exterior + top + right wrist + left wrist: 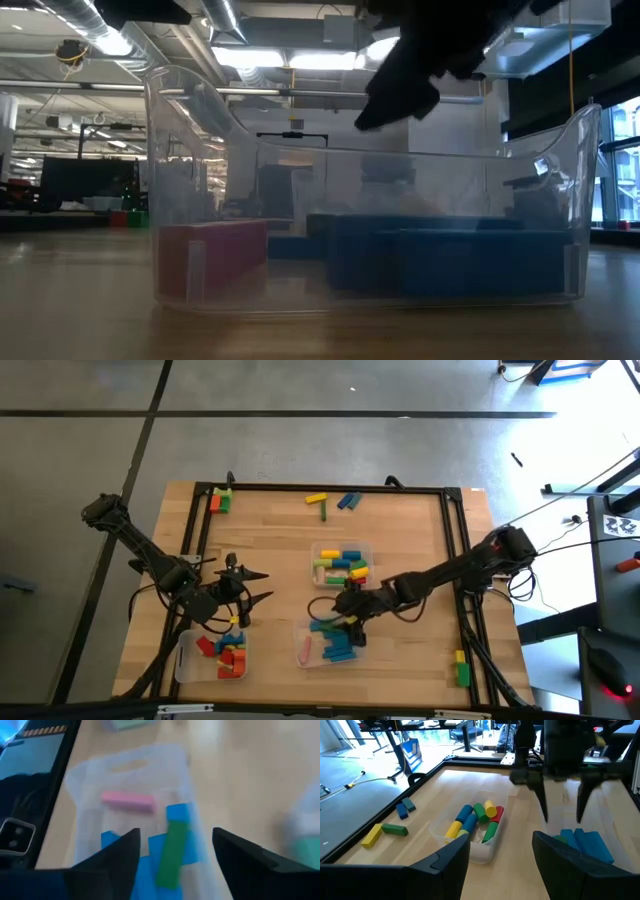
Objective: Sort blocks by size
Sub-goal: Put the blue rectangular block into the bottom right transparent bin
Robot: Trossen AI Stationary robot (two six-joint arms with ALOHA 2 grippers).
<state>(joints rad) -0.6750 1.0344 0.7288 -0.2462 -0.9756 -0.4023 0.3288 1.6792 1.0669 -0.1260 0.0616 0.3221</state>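
Grey concrete floor surrounds my wooden bench point(270, 550) in the high view. My right tool point(350, 622) hangs over the front middle tray point(302, 630), which holds blue blocks point(338, 650) and a pink bar point(306, 650). My left tool point(240, 598) waits with its fingers spread just behind the front left tray point(183, 660) of red blocks point(228, 656). A third tray point(316, 548) in the middle of the bench holds mixed yellow, green and blue pieces. Loose blocks lie near the back edge, a yellow one point(316, 499) among them, and more at the back left and front right corners.

From bench height, a clear tray wall point(200, 130) fills the view, with a red-looking block point(210, 255) and blue ones behind it; a dark arm part hangs above.

My left wrist view looks past my spread left fingers point(445, 865) to the middle tray point(440, 832) of round pieces and to my right tool point(562, 815), its two fingers apart over the blue blocks point(590, 845).

My right wrist view shows my right fingers point(120, 852) spread, gripping nothing, with a green bar point(172, 852) between them, lying on the blue blocks in the tray point(85, 770), near the pink bar point(127, 801).
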